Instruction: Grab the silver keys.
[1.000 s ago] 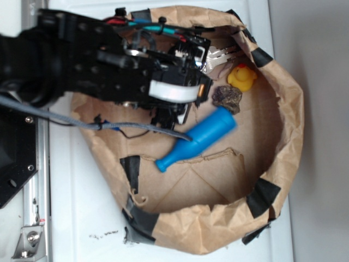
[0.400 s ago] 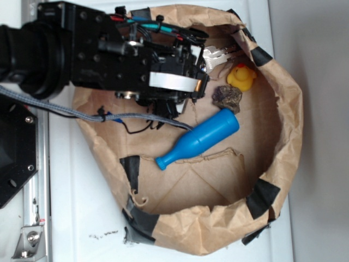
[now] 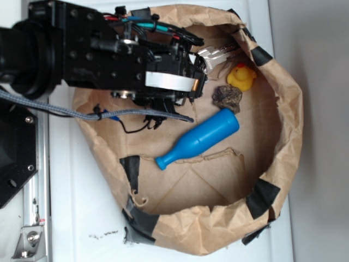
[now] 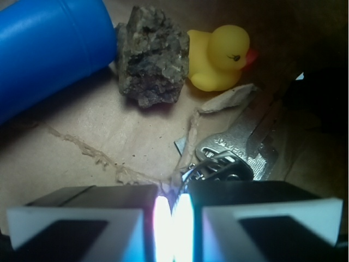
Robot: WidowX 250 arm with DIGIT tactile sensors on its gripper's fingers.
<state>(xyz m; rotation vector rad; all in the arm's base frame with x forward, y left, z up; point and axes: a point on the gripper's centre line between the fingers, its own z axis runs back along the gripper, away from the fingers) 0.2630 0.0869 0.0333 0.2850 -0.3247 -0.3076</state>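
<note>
Gripping looks begun: in the wrist view the end effector has its pads nearly together on the wire ring of the silver keys; contact looks likely, not certain. Keys lie flat on the brown paper floor of the paper basket, by its far wall. Lift not yet done. Rock and yellow duck near; blue bottle apart. Room upward is open; wall crowds one side.

Rock and duck crowd the keys — bag floor open.
</note>
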